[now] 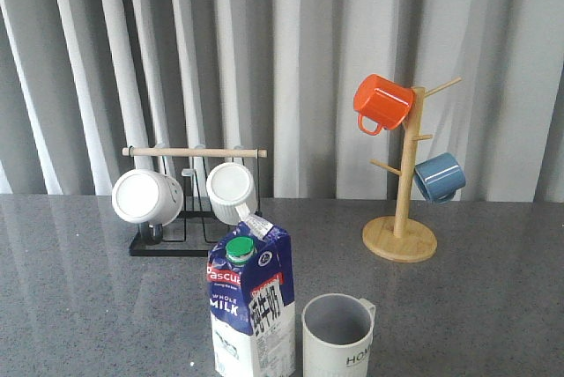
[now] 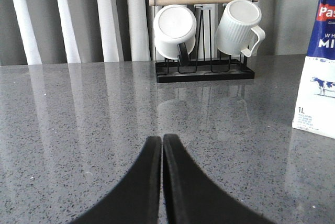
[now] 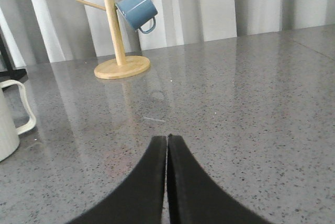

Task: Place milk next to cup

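1. The milk (image 1: 251, 306) stands upright just beside the cup (image 1: 338, 335) — placement looks complete.
2. Left hand (image 2: 162, 143) and right hand (image 3: 167, 141) are clenched, empty, clear of both — leave them there.

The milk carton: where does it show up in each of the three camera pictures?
Front view: the milk carton stands at bottom centre, just left of the HOME cup.
Left wrist view: only its side shows, cut by the right edge.
Right wrist view: not in it.
Shared landmark: the black wire mug rack, behind the carton.
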`<state>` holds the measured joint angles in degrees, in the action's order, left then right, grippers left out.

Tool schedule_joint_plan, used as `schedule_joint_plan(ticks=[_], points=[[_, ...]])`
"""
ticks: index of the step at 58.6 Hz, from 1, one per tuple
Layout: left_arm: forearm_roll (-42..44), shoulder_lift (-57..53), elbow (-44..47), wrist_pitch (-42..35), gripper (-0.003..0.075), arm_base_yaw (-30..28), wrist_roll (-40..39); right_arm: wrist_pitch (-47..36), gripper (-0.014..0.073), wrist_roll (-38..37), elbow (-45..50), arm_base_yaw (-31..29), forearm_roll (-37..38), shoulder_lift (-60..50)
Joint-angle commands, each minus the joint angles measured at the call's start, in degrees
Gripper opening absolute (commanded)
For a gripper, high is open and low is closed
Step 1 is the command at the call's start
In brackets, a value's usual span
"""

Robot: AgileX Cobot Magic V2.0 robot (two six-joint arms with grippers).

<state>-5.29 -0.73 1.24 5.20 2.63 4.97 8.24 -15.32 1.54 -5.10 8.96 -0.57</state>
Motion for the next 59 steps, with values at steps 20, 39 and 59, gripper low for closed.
schedule_joint_plan(ticks=[20, 39, 59], points=[[-0.45, -0.52, -0.99, -4.12, -0.0006, -0.07, -0.23, -4.67, -0.0006, 0.64, 0.55, -0.53, 3.44, -0.67], [-0.45, -0.52, -0.99, -4.12, -0.0006, -0.07, -0.23, -3.35, -0.0006, 0.52, 0.55, -0.53, 3.45, -0.67], [-0.45, -0.52, -0.99, -4.12, -0.0006, -0.07, -0.23, -3.35, -0.0006, 0.52, 0.55, -0.53, 3.45, -0.67]])
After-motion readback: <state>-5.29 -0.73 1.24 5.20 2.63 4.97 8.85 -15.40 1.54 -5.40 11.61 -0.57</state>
